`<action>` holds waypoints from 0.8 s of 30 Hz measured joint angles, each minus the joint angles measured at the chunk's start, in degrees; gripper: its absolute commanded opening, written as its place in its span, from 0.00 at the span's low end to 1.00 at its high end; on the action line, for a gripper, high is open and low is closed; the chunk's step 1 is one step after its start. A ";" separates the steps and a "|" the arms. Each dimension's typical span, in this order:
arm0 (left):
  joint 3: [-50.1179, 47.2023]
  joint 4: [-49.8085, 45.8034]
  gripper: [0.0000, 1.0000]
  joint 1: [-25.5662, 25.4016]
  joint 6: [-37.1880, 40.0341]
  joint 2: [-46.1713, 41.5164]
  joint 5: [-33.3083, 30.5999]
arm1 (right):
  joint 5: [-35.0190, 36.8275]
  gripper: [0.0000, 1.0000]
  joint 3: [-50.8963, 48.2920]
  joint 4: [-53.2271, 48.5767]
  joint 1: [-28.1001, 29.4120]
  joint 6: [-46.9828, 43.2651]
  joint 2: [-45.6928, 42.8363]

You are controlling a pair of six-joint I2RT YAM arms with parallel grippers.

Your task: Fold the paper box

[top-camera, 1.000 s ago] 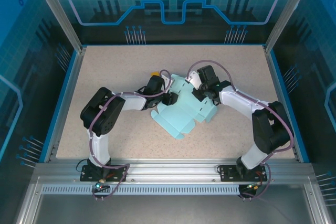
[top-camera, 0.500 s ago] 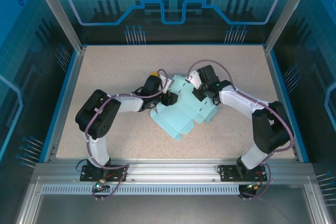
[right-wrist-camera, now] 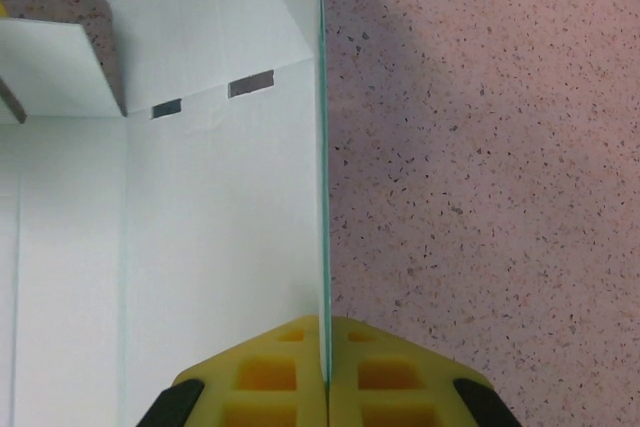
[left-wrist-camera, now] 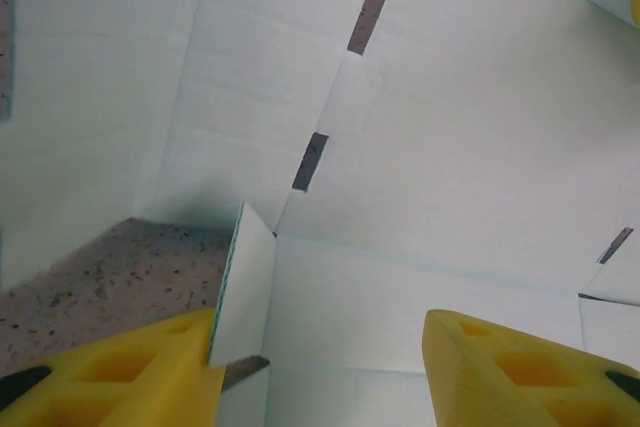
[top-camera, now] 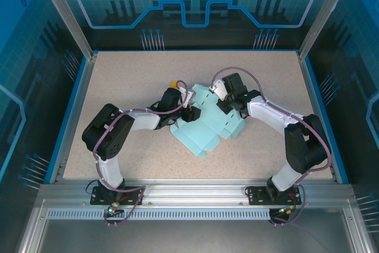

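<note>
Paper box [top-camera: 204, 125] part-folded on worktop [top-camera: 130, 81]; R gripper [right-wrist-camera: 325, 372] pinched onto its upright wall, L gripper [left-wrist-camera: 320, 337] half-open, empty.

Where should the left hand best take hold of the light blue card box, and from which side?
Probably the small raised flap of the light blue thin-card paper box. It stands up from the flat panel, thin, so both faces are free. Come from the box's left edge, where the open left hand is, one finger on each face. The right hand clamps an upright wall.
</note>
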 measured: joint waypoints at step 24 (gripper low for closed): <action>0.98 1.81 0.54 -3.23 0.61 2.71 2.27 | -0.13 0.02 0.48 -1.36 0.00 0.44 0.44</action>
